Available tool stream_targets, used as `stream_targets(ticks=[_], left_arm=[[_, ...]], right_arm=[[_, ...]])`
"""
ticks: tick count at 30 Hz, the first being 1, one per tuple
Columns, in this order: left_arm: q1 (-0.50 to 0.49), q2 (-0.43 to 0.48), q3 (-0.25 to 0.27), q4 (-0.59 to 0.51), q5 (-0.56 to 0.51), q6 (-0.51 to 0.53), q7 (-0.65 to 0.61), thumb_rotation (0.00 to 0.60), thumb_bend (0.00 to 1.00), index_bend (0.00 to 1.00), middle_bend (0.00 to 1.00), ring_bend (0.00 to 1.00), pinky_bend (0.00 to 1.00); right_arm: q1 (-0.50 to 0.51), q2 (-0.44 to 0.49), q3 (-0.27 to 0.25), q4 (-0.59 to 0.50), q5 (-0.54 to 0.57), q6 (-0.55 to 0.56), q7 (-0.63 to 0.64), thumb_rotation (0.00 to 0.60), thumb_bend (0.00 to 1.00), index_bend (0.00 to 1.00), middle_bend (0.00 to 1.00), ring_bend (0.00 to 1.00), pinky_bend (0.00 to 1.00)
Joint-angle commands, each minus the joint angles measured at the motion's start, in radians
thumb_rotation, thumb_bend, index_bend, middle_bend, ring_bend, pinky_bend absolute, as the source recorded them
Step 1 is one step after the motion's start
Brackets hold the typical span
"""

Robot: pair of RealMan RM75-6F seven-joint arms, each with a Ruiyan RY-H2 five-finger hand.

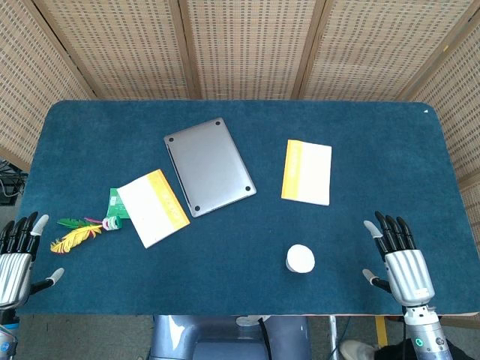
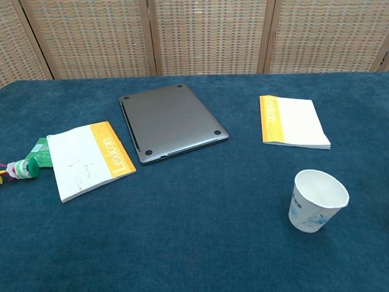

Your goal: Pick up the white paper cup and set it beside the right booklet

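The white paper cup (image 1: 300, 259) (image 2: 317, 200) stands upright near the table's front edge, right of centre. The right booklet (image 1: 307, 171) (image 2: 293, 121), white with an orange spine strip, lies flat farther back from the cup. My right hand (image 1: 401, 255) hovers at the front right corner, fingers spread and empty, to the right of the cup and apart from it. My left hand (image 1: 16, 251) hovers at the front left edge, fingers apart, holding nothing. Neither hand shows in the chest view.
A closed grey laptop (image 1: 208, 166) (image 2: 172, 121) lies at the middle. A second booklet (image 1: 153, 207) (image 2: 89, 159) lies left of it, over a green packet (image 1: 115, 201). A feather toy (image 1: 77, 232) sits near the left hand. The blue tabletop (image 1: 375, 135) ends at wicker screens.
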Motion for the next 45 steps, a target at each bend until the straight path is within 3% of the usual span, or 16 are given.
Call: stream_targets(ticks=[1,24,29,38,45], left_arm=[[0.001,0.001,0.0,-0.001,0.0,0.001,0.0,0.6,0.15,0.0,0.0,0.0,0.0],[0.004,0.005,0.0,-0.01,0.004,0.01,0.004,0.6,0.15,0.0,0.0,0.0,0.0],[0.005,0.006,0.001,-0.012,0.005,0.01,0.002,0.6,0.15,0.0,0.0,0.0,0.0],[0.007,0.01,0.002,-0.016,0.008,0.014,-0.004,0.6,0.15,0.0,0.0,0.0,0.0],[0.004,0.012,0.004,-0.015,0.008,0.006,-0.011,0.6,0.15,0.0,0.0,0.0,0.0]], right_arm=[[0.0,0.002,-0.001,-0.003,0.002,-0.003,-0.003,0.6,0.17,0.0,0.0,0.0,0.0],[0.003,0.015,-0.012,-0.024,-0.015,-0.01,0.034,0.6,0.17,0.01,0.0,0.0,0.0],[0.008,0.019,-0.018,-0.039,-0.032,-0.011,0.059,0.6,0.17,0.2,0.0,0.0,0.0],[0.052,0.014,-0.042,-0.145,-0.036,-0.126,-0.027,0.6,0.21,0.23,0.0,0.0,0.0],[0.085,-0.03,-0.035,-0.217,0.027,-0.223,-0.15,0.6,0.22,0.22,0.0,0.0,0.0]])
